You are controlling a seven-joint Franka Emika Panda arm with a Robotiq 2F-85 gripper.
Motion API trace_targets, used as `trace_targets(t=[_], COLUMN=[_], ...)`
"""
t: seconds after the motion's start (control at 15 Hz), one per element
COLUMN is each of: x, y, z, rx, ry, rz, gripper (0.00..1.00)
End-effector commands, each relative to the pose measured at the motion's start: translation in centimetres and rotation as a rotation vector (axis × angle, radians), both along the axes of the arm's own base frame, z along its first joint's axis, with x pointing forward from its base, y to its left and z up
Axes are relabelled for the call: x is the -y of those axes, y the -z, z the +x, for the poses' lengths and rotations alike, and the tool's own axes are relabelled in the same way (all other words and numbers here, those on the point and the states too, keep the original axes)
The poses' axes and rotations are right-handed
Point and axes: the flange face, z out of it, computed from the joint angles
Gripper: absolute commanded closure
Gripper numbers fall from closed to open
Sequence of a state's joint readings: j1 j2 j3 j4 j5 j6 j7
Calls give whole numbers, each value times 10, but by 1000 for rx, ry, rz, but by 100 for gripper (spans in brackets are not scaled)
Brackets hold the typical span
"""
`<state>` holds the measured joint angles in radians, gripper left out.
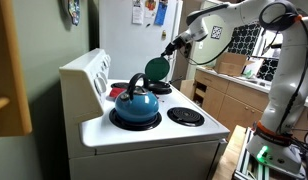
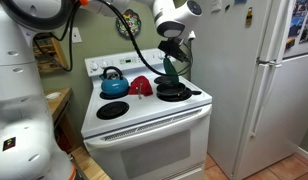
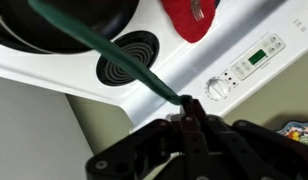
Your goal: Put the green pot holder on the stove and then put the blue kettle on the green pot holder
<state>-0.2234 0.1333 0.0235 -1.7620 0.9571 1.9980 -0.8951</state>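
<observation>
My gripper (image 1: 174, 44) is shut on the edge of the green pot holder (image 1: 156, 68) and holds it hanging above the back of the stove (image 1: 94, 130). In an exterior view the gripper (image 2: 172, 46) holds the pot holder (image 2: 171, 70) over a black pan (image 2: 174, 91). In the wrist view the pot holder (image 3: 114, 50) shows edge-on, pinched at the fingertips (image 3: 189, 106). The blue kettle (image 1: 134, 103) stands on a coil burner, apart from the gripper; it also shows in the exterior view (image 2: 114, 82).
A flat red pad (image 2: 141, 86) lies between the kettle and the pan, and shows in the wrist view (image 3: 189, 18). A white fridge (image 2: 254, 90) stands beside the stove. Bare coil burners (image 1: 185, 116) are at the stove's front left and back right. Wooden cabinets (image 1: 224, 95) stand behind.
</observation>
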Motion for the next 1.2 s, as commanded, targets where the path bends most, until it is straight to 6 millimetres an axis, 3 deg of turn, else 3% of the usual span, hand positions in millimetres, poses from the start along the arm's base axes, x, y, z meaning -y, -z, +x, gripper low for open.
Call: trace_targets(t=[0.0, 0.33, 0.4, 0.47, 1.0, 1.13], x=[-9, -30, -25, -27, -26, -37], y=[-11, -15, -10, -18, -12, -13], z=[-28, -52, -51, -43, -44, -47], rx=[-77, -232, -245, -203, -220, -213], ry=[-29, -200, -193, -186, -193, -218], rz=[102, 236, 188, 187, 191, 273], gripper=[99, 99, 99, 97, 99, 99])
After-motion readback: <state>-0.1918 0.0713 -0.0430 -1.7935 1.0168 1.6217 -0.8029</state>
